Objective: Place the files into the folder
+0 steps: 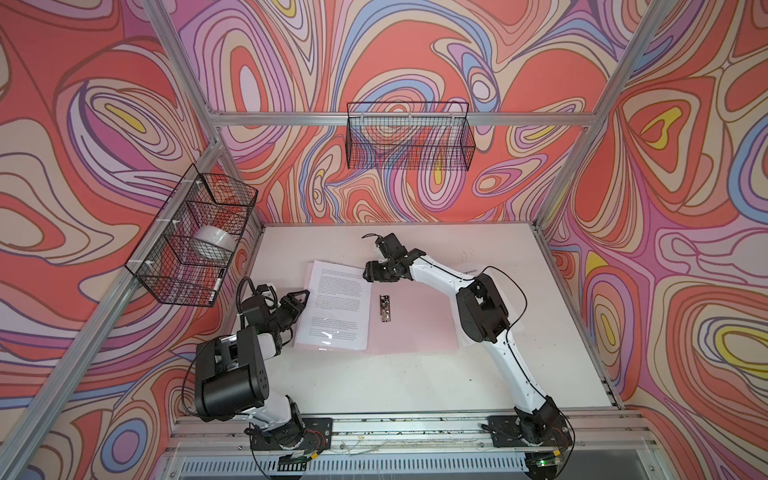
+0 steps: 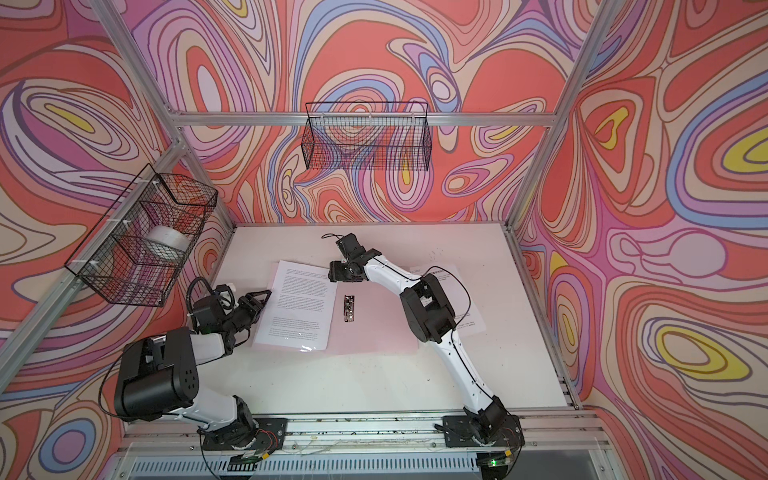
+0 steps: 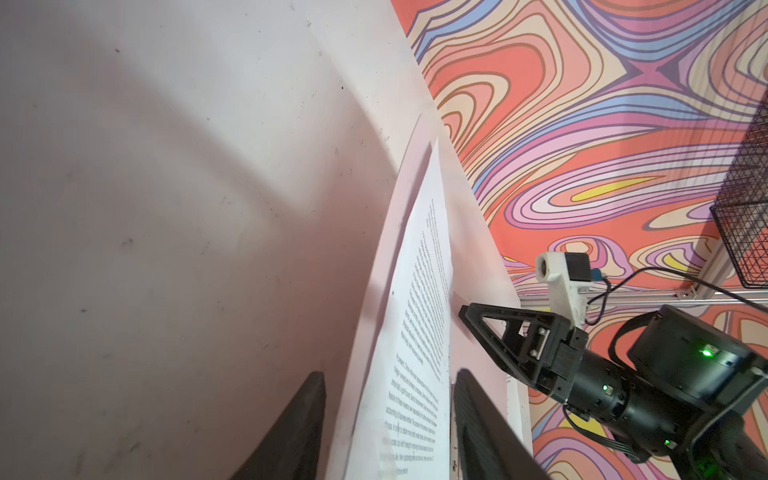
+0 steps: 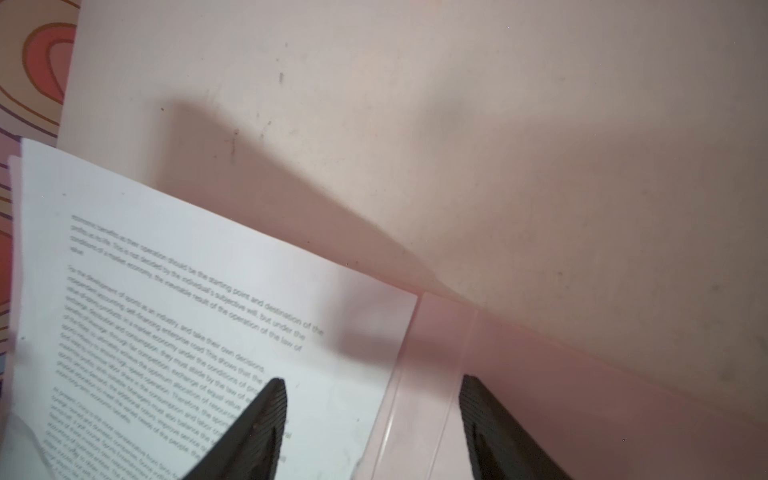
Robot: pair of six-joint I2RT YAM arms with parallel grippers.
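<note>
The pale-pink folder (image 1: pixel 415 324) (image 2: pixel 374 328) lies open and flat on the white table, its metal clip (image 1: pixel 384 307) (image 2: pixel 349 308) at the spine. A stack of white printed files (image 1: pixel 336 307) (image 2: pixel 299 307) covers its left half. Another printed sheet (image 1: pixel 467 270) (image 2: pixel 469 324) lies on the right, mostly hidden under the right arm. My left gripper (image 1: pixel 301 297) (image 3: pixel 389 374) is low at the stack's left edge, jaws apart, with the paper and folder edge between them. My right gripper (image 1: pixel 368 276) (image 4: pixel 372 380) hovers open over the stack's far right corner, one fingertip above paper, the other above pink folder (image 4: pixel 582 395).
A black wire basket (image 1: pixel 191 237) on the left wall holds a white round thing (image 1: pixel 214 241). A second wire basket (image 1: pixel 407 135) hangs on the back wall. An aluminium rail (image 1: pixel 395 428) with both arm bases runs along the table's front edge.
</note>
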